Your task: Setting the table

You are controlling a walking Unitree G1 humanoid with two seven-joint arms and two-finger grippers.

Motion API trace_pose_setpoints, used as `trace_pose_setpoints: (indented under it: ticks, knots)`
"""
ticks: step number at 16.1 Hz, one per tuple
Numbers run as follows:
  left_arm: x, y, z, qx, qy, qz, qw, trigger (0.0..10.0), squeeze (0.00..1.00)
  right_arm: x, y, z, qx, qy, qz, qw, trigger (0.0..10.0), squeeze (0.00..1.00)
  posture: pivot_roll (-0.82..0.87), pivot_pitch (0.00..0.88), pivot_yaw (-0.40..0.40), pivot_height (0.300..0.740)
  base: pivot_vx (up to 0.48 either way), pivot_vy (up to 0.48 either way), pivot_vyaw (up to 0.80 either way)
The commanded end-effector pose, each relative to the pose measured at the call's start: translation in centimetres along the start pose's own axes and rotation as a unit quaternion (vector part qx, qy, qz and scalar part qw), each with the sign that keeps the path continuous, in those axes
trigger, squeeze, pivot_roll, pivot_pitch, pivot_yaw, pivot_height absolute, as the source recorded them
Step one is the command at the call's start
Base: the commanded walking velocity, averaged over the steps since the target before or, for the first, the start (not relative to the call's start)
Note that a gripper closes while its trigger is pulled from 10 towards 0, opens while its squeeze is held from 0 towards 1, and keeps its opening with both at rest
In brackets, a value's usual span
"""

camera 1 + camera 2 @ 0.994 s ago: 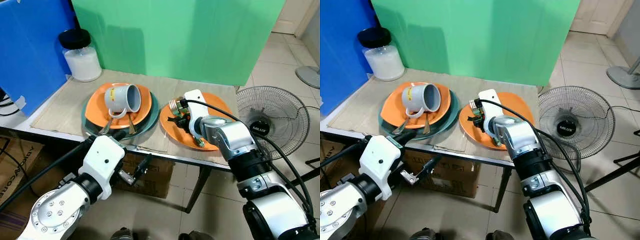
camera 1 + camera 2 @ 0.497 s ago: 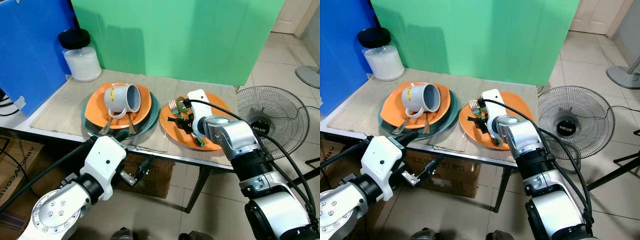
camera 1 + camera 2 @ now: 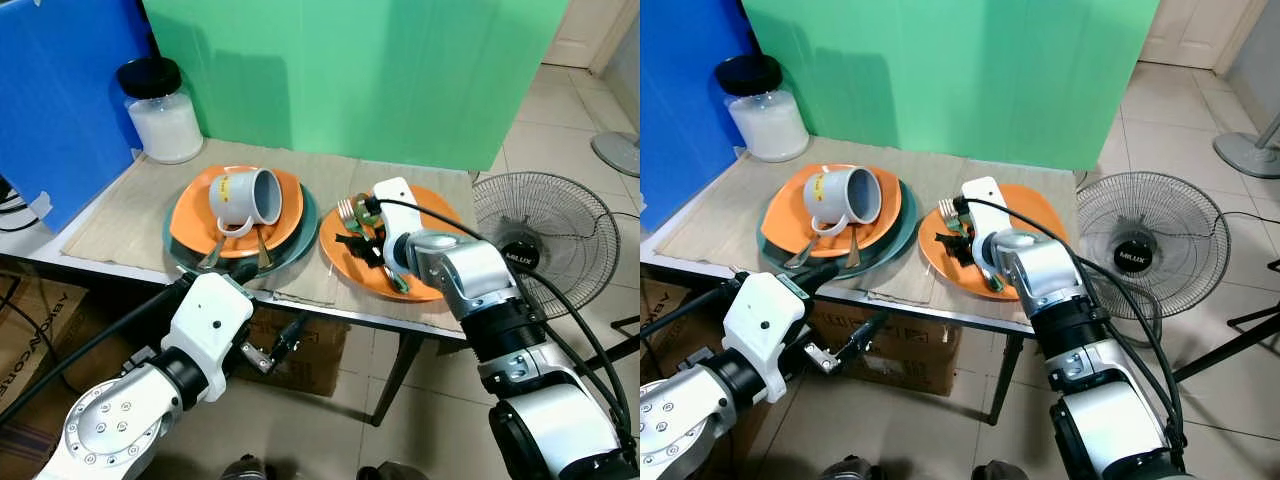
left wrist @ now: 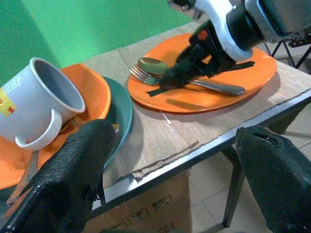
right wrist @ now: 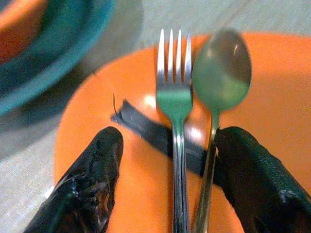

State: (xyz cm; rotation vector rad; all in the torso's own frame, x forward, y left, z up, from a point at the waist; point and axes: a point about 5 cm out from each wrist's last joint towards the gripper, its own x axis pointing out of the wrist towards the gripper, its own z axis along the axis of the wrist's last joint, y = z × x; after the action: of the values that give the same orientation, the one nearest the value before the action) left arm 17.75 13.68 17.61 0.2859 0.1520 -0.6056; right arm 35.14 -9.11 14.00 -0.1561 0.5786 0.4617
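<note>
Reaching: right gripper [image 5: 167, 182] hovers low over the flat orange round plate [image 3: 432, 220], jaws spread wide, straddling the silver metal fork [image 5: 174, 97] and silver metal spoon [image 5: 221, 73], gripping neither.
Cutlery: fork and spoon lie side by side on that plate, across a black strip [image 5: 143, 127].
Beside the plate: white ceramic mug [image 3: 245, 197] lies tipped on an orange plate stacked in a teal dish [image 3: 300, 235], with more cutlery under it.
Left gripper [image 4: 170, 174]: above the tabletop [image 3: 120, 215] edge, well short of the plate, jaws wide, empty.
Progress: early, I judge; nothing laid out as a place setting.
Unclear: the stacked cutlery, partly hidden.
</note>
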Motion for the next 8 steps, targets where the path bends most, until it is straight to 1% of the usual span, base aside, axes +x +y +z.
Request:
trace_pose_setpoints:
  ticks: [1,4,5,6,8]
  knots:
    - [-0.2,-0.3,0.5,0.005,-0.01,-0.009,1.0,10.0,0.0,-0.7,-0.1,1.6,-0.008,-0.026,0.006,1.0,10.0,0.0,0.04,0.063,0.015,0.74,0.0,0.0,0.0]
    - [-0.2,-0.4,0.4,0.003,-0.008,-0.016,1.0,10.0,0.0,-1.2,0.3,1.7,-0.016,-0.025,0.023,0.999,10.0,0.0,0.04,0.063,0.018,0.74,0.0,0.0,0.0]
    - [-0.2,-0.5,0.4,0.003,-0.007,-0.018,1.0,10.0,0.0,-1.2,0.5,1.4,-0.021,-0.017,0.029,0.999,10.0,0.0,0.04,0.063,0.02,0.74,0.0,0.0,0.0]
    - [-0.1,-0.5,0.4,0.002,-0.007,-0.021,1.0,10.0,0.0,-0.9,0.8,0.3,-0.025,0.003,0.031,0.999,10.0,0.0,0.04,0.064,0.021,0.74,0.0,0.0,0.0]
    - [0.0,-0.6,0.3,0.002,-0.006,-0.023,1.0,10.0,0.0,-0.6,0.8,-0.3,-0.021,0.013,0.03,0.999,10.0,0.0,0.04,0.064,0.02,0.74,0.0,0.0,0.0]
